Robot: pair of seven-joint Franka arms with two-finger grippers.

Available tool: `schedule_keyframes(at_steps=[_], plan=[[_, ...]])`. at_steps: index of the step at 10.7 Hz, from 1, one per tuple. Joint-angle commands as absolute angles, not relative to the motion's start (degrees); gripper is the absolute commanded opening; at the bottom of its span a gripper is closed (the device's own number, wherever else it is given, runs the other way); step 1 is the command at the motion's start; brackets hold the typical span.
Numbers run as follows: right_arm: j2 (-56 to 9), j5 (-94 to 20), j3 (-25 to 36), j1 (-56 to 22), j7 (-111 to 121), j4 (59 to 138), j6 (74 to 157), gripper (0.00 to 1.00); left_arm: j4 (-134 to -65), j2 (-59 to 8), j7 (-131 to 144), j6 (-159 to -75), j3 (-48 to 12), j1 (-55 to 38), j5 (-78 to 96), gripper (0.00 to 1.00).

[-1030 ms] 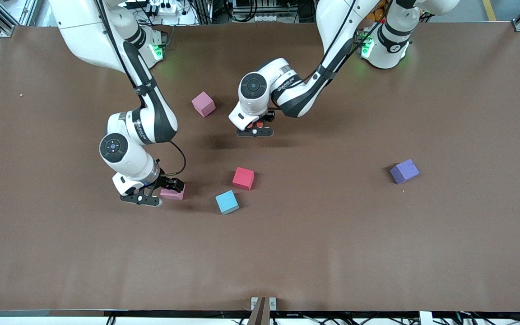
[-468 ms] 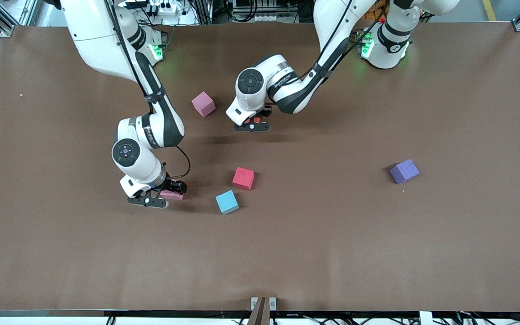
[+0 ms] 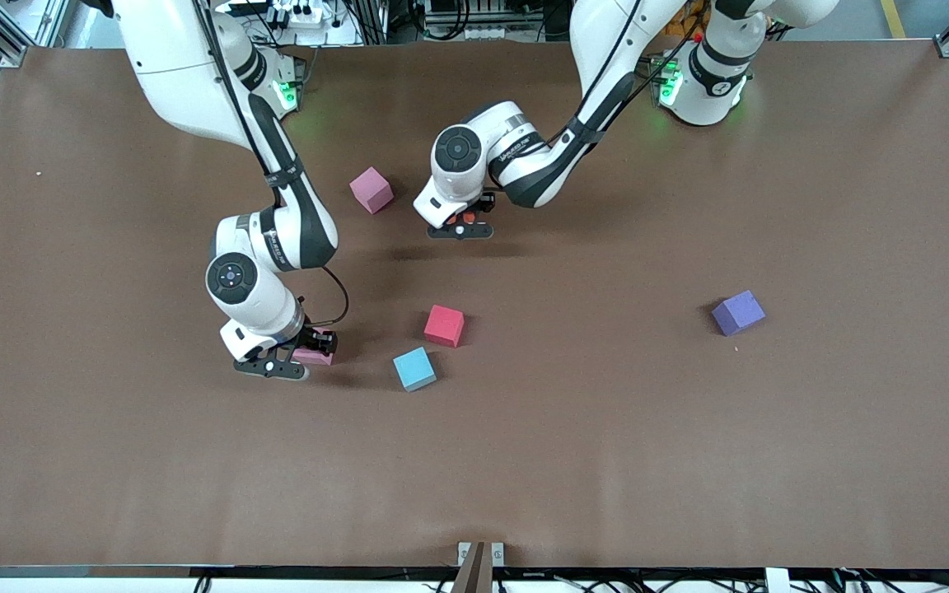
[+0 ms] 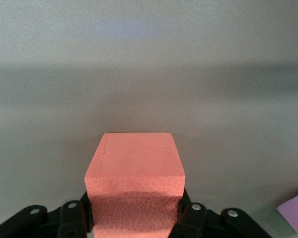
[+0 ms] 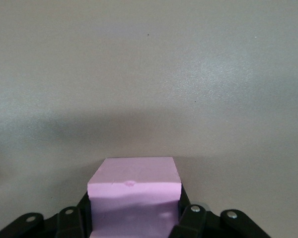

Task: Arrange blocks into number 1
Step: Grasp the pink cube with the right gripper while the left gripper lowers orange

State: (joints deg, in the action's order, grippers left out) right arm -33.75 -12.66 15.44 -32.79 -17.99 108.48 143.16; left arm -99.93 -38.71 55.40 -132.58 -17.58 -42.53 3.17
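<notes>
Right hand [image 3: 303, 356] clamped on pink block [image 5: 134, 201] at tabletop level, left hand [image 3: 460, 224] gripping orange block [image 4: 134, 186] at the same level; shallow foam grips may slip during transport.

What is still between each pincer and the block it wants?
Nothing. The right pincer is shut on a pink block on the table; the left pincer holds an orange block on the table too.
</notes>
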Motion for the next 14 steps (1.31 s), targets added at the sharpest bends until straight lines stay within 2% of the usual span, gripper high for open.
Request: schedule_keyframes(at_steps=[1,6,10,11,12,14], plan=[[-32.4,-14.2,16.2,-33.6,-18.1,108.0,142.2,0.51,-100.4,-38.6,57.0,-133.6,-18.2,-42.3,2.1,0.00],[-23.7,-14.2,16.1,-34.6,-17.7,114.1,141.8,0.51,-100.7,-39.1,57.2,-133.6,-19.0,-41.9,1.9,0.00],[-20.7,-14.2,16.0,-36.6,-18.2,117.2,141.8,0.51,-100.6,-39.2,57.2,-133.6,-19.0,-41.7,1.9,0.00],[-20.3,-14.2,16.0,-37.5,-18.3,117.6,141.8,0.51,-100.5,-39.5,57.0,-133.6,-19.0,-41.4,1.8,0.39],[-19.7,-14.2,16.0,-38.1,-18.5,117.9,141.8,0.51,-100.3,-39.5,56.7,-133.6,-18.9,-41.3,1.7,0.99],[-18.6,-14.2,16.0,-39.0,-18.6,119.1,141.9,0.51,-100.0,-38.9,57.0,-133.5,-18.9,-41.2,1.7,1.00]])
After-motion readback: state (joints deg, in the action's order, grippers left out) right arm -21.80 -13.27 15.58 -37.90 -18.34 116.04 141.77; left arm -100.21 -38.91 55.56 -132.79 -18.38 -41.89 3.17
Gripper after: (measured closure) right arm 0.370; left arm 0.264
